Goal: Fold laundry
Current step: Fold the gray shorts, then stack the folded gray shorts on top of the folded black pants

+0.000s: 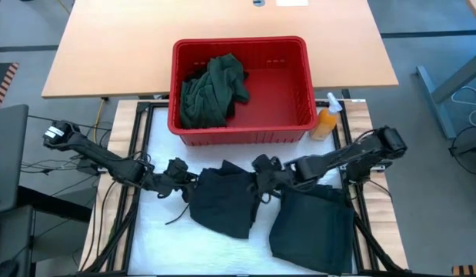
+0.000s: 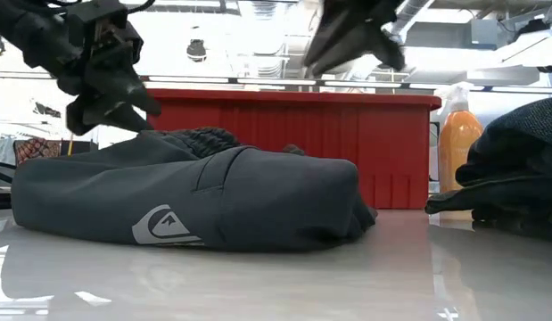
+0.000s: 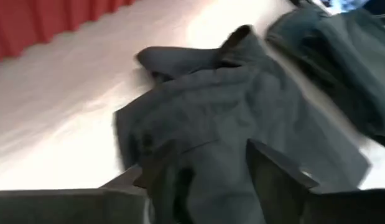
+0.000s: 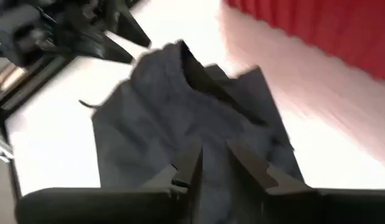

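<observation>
Dark garment (image 1: 226,201) lies crumpled mid-table on the white surface (image 1: 157,238), a grey logo showing on it in the low view. A second dark garment (image 1: 314,225) lies just beside it, toward the right arm. Green garment (image 1: 213,91) is heaped in the red basket (image 1: 291,115); orange spray bottle (image 1: 325,121) stands at the basket's corner. Left gripper (image 1: 184,175) sits at the middle garment's left edge, fingers (image 3: 276,174) spread. Right gripper (image 1: 261,171) is over its other edge, fingers parted slightly.
</observation>
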Motion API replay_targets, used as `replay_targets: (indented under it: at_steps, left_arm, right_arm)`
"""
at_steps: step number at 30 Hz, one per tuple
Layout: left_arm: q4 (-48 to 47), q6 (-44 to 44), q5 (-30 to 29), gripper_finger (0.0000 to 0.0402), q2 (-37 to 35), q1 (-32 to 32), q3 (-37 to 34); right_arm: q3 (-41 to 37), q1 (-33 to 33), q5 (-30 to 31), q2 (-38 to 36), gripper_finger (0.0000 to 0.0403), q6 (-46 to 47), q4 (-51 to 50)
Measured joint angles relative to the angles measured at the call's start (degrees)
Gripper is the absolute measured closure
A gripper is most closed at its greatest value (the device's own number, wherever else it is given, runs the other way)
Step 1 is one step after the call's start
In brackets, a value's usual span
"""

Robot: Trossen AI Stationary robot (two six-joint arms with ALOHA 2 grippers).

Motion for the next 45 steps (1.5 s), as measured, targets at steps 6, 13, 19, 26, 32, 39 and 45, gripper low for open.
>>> replay_targets:
  at_steps: [6,13,19,26,32,39,45]
  left_arm:
    - [1.5,0.3,10.2,0.0157,0.0,3.5,0.0]
    - [0.8,-1.3,10.8,0.012,0.0,5.8,0.0]
    - [0.8,-2.4,10.8,0.0117,2.3,7.5,0.0]
    - [4.3,-3.4,13.6,0.0117,9.9,8.4,0.0]
    - [7.3,-6.6,10.8,0.0117,15.6,8.7,0.0]
    - [10.3,-5.2,11.7,0.0117,11.7,8.7,0.0]
    - [3.3,-3.6,10.0,0.0117,2.5,8.7,0.1]
  right_arm:
    - [0.0,4.4,3.6,-1.3,0.025,14.4,-10.6]
    - [-1.0,6.5,3.3,-0.5,0.0133,24.3,-15.3]
    - [-7.3,6.4,2.0,-0.8,0.0071,27.4,-7.9]
    - [-17.6,5.1,0.3,-0.6,0.0063,28.3,11.4]
    - [-21.1,4.7,-0.2,-0.6,0.0062,30.5,13.3]
    - [-21.3,4.5,-1.9,-0.6,0.0062,32.2,15.7]
    - [-21.2,5.0,-2.6,1.6,0.0062,35.6,17.0]
